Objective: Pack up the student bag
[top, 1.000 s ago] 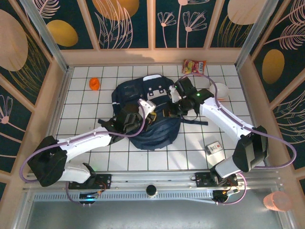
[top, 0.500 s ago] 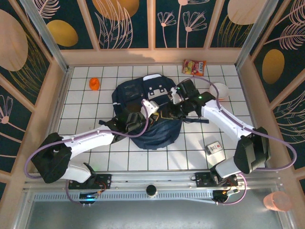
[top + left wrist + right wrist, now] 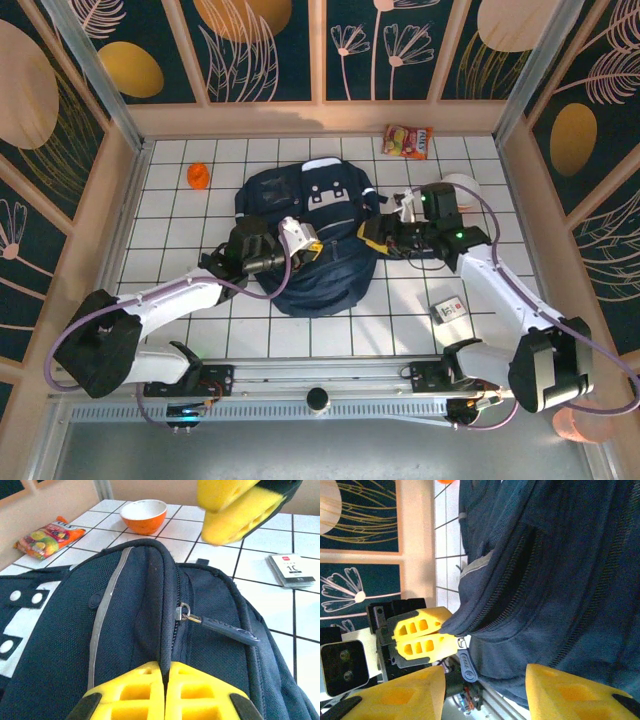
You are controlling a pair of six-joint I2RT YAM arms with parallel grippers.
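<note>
Working left to right, my left end effector (image 3: 165, 674) is clenched on the student bag (image 3: 325, 275). It pinches a ridge of fabric just beside the zip so the seam stands taut. The bag lies flat mid-desk (image 3: 330, 330). The zip pull (image 3: 216, 626) rests at about 2 o'clock of that pinch, free to be taken. My right end effector (image 3: 485, 680) hangs released at the bag's 3 o'clock edge, jaws wide, placed, I judge, to catch that pull. A snack packet (image 3: 408, 140) sits at the bag's 1 o'clock, a bowl (image 3: 144, 524) at 2, and a small box (image 3: 450, 309) at 4, waiting to go in.
</note>
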